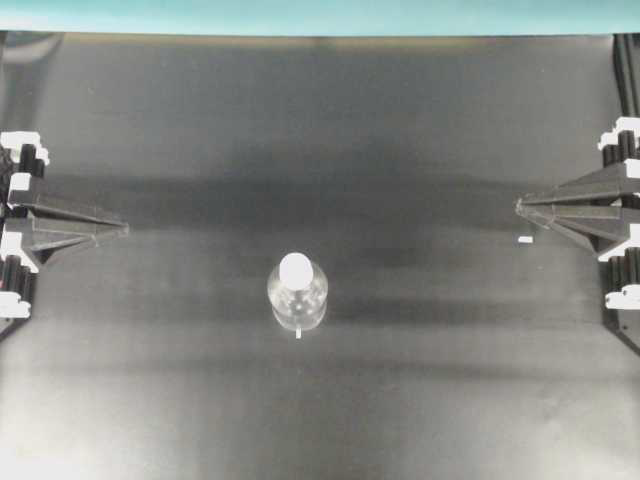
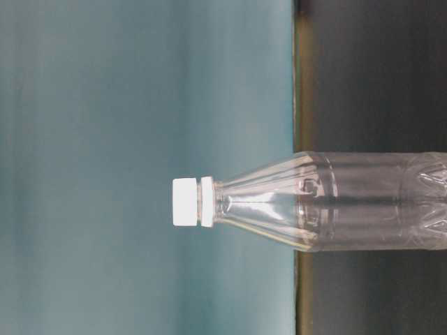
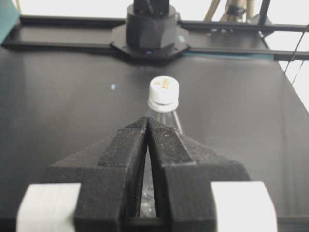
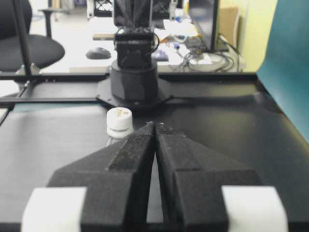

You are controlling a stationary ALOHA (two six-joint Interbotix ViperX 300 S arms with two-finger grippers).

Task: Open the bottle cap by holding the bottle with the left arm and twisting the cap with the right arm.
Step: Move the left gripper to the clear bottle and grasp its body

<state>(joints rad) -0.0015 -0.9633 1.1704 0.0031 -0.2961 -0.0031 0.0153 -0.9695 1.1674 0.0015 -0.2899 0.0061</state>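
Note:
A small clear bottle (image 1: 297, 295) stands upright in the middle of the black table, its white bottle cap (image 1: 296, 268) screwed on. The table-level view, turned sideways, shows the bottle (image 2: 349, 202) and cap (image 2: 186, 202) close up. My left gripper (image 1: 124, 229) rests at the table's left edge, shut and empty, far from the bottle. My right gripper (image 1: 519, 206) rests at the right edge, also shut and empty. In the left wrist view the cap (image 3: 163, 90) shows just beyond the shut gripper (image 3: 147, 120). The right wrist view has the cap (image 4: 119, 119) left of the shut gripper (image 4: 155, 124).
A small white mark (image 1: 525, 240) lies on the table near the right gripper, another (image 1: 298, 335) just in front of the bottle. The opposite arm's base (image 3: 150, 29) stands at the far table edge in each wrist view. A teal backdrop (image 1: 320, 15) borders the back.

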